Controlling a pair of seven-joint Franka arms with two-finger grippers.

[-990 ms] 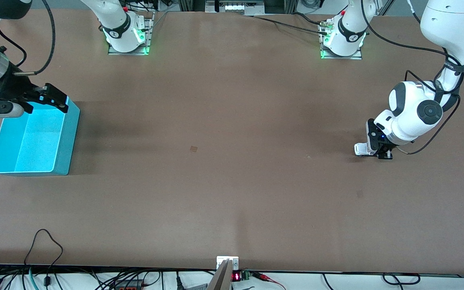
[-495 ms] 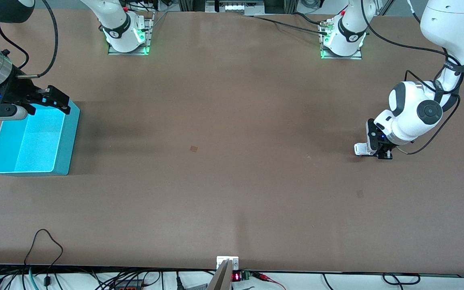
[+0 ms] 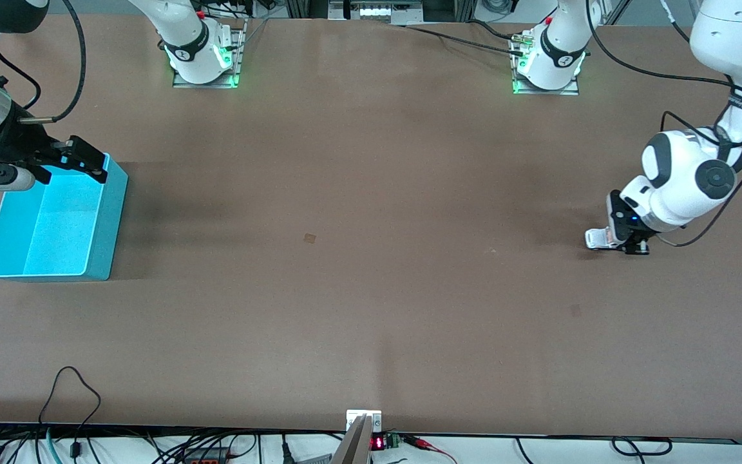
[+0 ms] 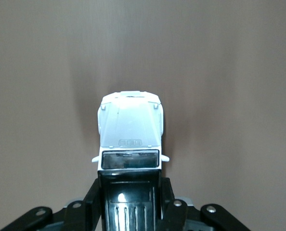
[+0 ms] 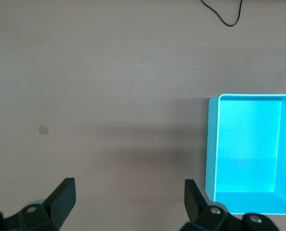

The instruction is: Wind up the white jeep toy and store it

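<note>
Jeep: we record the white jeep toy [image 4: 130, 132] clamped at its rear between the fingers of the left gripper [image 3: 616, 243], low at the table [image 3: 371, 258] toward the left arm's end. We list the right gripper [image 3: 68, 161], fingers spread wide and empty, over the turquoise bin [image 3: 110, 219].
</note>
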